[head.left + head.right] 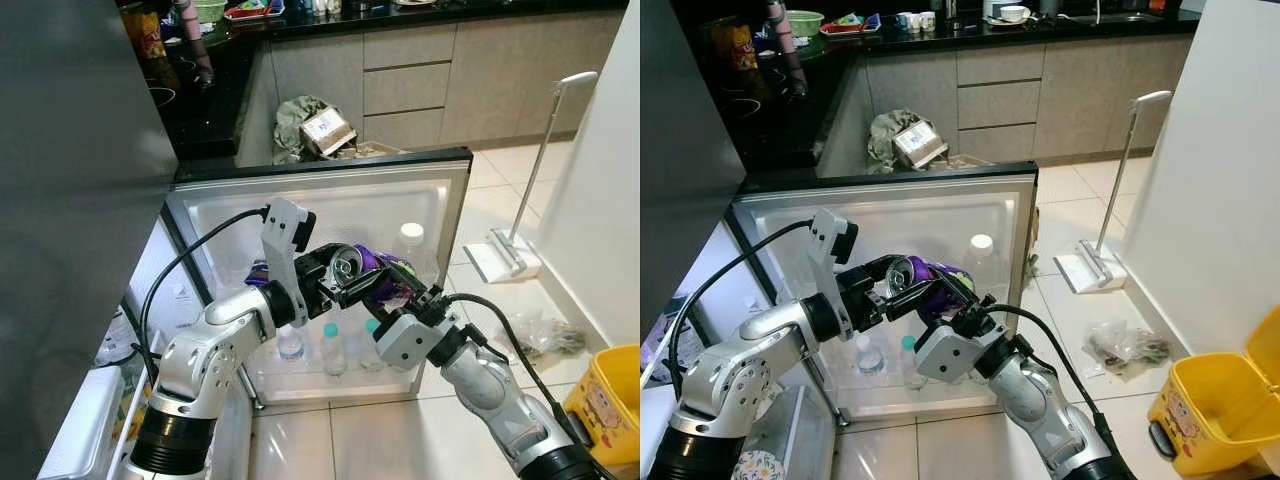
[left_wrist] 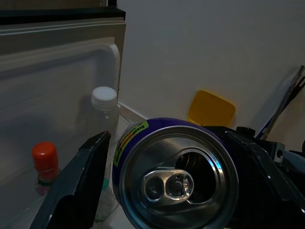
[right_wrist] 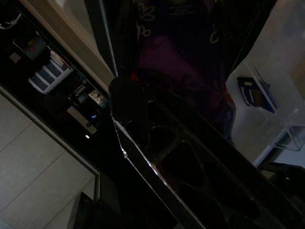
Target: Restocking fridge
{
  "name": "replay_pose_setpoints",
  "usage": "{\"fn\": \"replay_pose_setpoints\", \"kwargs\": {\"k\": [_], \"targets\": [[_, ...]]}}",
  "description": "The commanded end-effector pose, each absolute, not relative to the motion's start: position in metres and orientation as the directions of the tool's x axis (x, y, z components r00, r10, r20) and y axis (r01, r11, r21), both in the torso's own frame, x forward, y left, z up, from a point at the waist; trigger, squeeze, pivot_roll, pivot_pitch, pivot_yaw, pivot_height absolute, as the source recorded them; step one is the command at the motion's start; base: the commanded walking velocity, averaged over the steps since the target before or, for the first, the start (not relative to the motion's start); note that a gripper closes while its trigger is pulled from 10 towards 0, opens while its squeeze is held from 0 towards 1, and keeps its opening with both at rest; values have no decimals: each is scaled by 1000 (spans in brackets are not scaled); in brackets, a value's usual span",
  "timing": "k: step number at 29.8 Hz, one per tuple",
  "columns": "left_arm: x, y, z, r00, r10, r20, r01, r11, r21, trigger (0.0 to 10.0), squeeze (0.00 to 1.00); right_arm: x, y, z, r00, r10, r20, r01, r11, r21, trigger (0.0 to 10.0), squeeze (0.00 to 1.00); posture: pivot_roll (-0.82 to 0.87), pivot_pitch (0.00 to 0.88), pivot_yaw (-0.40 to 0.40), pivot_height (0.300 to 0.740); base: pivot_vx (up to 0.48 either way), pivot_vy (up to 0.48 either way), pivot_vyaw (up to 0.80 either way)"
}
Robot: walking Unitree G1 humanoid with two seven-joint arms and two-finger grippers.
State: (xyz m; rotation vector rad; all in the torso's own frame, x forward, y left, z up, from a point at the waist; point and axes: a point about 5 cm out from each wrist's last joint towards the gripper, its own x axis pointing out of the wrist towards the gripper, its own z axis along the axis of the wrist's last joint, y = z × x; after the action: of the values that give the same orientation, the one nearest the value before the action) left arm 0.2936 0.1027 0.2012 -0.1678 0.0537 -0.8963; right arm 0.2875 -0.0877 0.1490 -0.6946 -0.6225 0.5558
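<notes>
A purple can (image 1: pixel 352 266), its silver top and pull tab facing the head camera, is held in mid-air in front of the open fridge door (image 1: pixel 330 205). It is clamped between the black fingers of the left gripper (image 1: pixel 345 280), seen on either side of the can in the left wrist view. The right gripper's fingers are on either side of the can's body; they are in deep shadow, so whether they are closed cannot be told. Clear bottles (image 1: pixel 331 350) with teal caps are lined up in the door's lower shelf, a white-capped bottle (image 1: pixel 409 240) higher up; the teal-capped ones are in view below the arms. The floor (image 1: pixel 400 430) is tiled in pale squares. A yellow bin (image 1: pixel 605 400), cut off at the frame edge, and a white mop (image 1: pixel 515 245) are seen to the right, grey cabinets (image 1: pixel 420 85) beyond.
</notes>
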Motion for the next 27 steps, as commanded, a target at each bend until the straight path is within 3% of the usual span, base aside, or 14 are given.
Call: {"fn": "replay_pose_setpoints", "kwargs": {"k": [1, 6, 7, 8, 9, 19, 20, 23, 24, 27], "targets": [[293, 101, 205, 625, -779, 41, 774, 613, -159, 10000, 0, 286, -86, 147, 675, 660, 330, -273, 638, -720, 10000, 0, -117, 2, 55, 740, 0, 0, 0], [292, 101, 201, 621, -784, 20, 776, 610, -158, 10000, 0, 286, -86, 148, 674, 659, 333, -271, 640, -719, 10000, 0, -117, 3, 55, 740, 0, 0, 0], [292, 101, 200, 621, -783, 15, 775, 612, -159, 980, 0, 286, -86, 149, 675, 658, 334, -270, 641, -719, 10000, 0, -118, 4, 55, 740, 0, 0, 0], [292, 101, 200, 621, -783, 15, 775, 612, -159, 980, 0, 286, -86, 149, 675, 658, 334, -270, 641, -719, 10000, 0, -118, 4, 55, 740, 0, 0, 0], [292, 101, 200, 620, -785, 14, 776, 610, -161, 0, 0, 286, -86, 149, 675, 658, 334, -269, 641, -719, 10000, 0, -118, 4, 55, 740, 0, 0, 0], [292, 102, 200, 621, -784, 7, 775, 612, -157, 39, 0, 287, -87, 149, 677, 655, 334, -267, 642, -718, 10000, 0, -116, 5, 56, 740, 0, 0, 0], [293, 102, 200, 626, -780, 6, 771, 618, -156, 10000, 0, 287, -87, 148, 680, 652, 333, -266, 644, -717, 10000, 0, -116, 5, 56, 740, 0, 0, 0], [293, 102, 200, 630, -776, 4, 768, 622, -152, 10000, 0, 288, -88, 147, 692, 641, 332, -267, 655, -707, 10000, 0, -116, 5, 57, 740, 0, 0, 0], [294, 101, 200, 632, -775, 3, 767, 625, -147, 10000, 0, 289, -89, 146, 704, 632, 324, -281, 667, -690, 10000, 1000, -116, 6, 57, 740, 0, 0, 0], [294, 100, 199, 635, -772, -6, 765, 630, -135, 10000, 0, 291, -91, 143, 726, 612, 314, -294, 689, -662, 10000, 1000, -117, 6, 59, 740, 0, 0, 0]]}}
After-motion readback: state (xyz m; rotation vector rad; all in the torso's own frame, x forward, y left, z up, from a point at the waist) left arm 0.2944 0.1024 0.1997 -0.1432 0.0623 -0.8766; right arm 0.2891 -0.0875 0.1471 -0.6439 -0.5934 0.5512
